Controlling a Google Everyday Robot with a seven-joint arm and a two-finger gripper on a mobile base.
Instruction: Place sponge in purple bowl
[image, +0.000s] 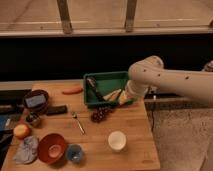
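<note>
Item, sponge (112, 94): we log a pale yellow wedge lying in the tray (105, 77), near the middle of its front rim. gripper (124, 98): at the tray's right rim, jaws spread, gripping nothing. bowl (25, 100): dark purple, at the table (135, 125) left edge, well apart. Open wood lies right of the cup (117, 140).

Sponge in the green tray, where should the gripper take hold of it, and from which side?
Best come from above and pinch the sponge across its narrow width: it lies flat in the green tray, whose walls block a sideways approach. The gripper hangs at the tray's right edge.
</note>
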